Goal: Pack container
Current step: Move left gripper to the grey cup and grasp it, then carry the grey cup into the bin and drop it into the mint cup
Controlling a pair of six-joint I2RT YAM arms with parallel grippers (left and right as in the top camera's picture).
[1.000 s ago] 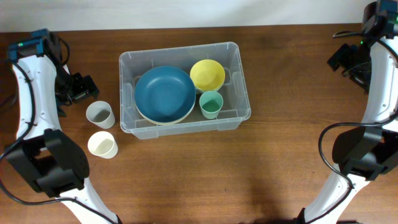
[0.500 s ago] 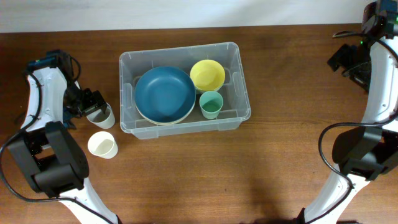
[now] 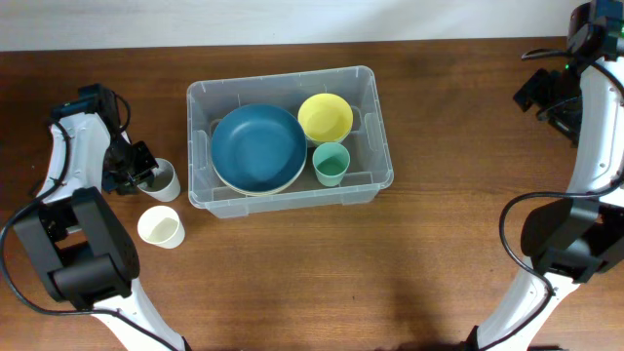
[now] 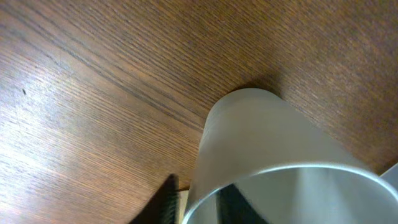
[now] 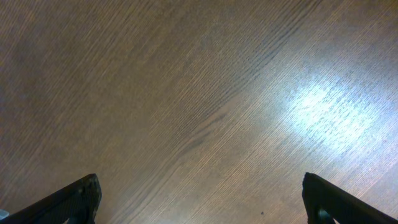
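The container (image 3: 283,80), a clear bin, stands mid-table holding a big blue bowl (image 3: 258,146), a yellow bowl (image 3: 325,117) and a green cup (image 3: 331,163). Left of it a grey cup (image 3: 163,182) stands upright, with a cream cup (image 3: 161,226) just in front. My left gripper (image 3: 142,174) is closing on the grey cup's left rim. In the left wrist view one finger (image 4: 165,200) is outside the grey cup (image 4: 267,143) and the other is inside it. My right gripper (image 3: 546,93) hangs open at the far right, nothing between its fingers (image 5: 78,199).
The right wrist view shows only bare wood under the open jaws. The cream cup sits close below the grey one. The container's left wall is a short gap from the grey cup.
My left gripper has moved toward the container onto the grey cup and is closing on its rim. The right arm has not moved.
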